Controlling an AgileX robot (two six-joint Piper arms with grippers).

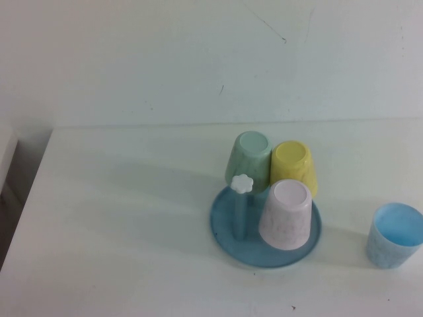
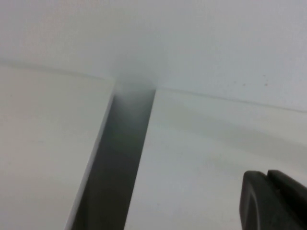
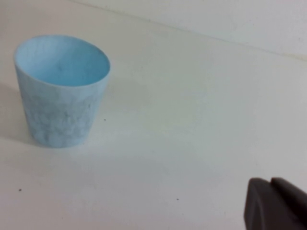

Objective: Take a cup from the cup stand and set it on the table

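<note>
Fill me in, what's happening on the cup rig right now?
Nothing is being handled. The light blue cup stands upright on the table, right of the cup stand, which carries green, yellow and pink cups upside down, with one peg bare. The right gripper is shut, apart from the blue cup. The left gripper is shut near the table's left edge.

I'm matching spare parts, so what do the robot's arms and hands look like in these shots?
Little shows. In the high view neither arm is visible. Each wrist view catches only a corner of its own hand: the left hand and the right hand both appear as dark, nearly black, matte blocks with rounded edges and a narrow seam between two parts. No cables, markings or arm links are visible.
</note>
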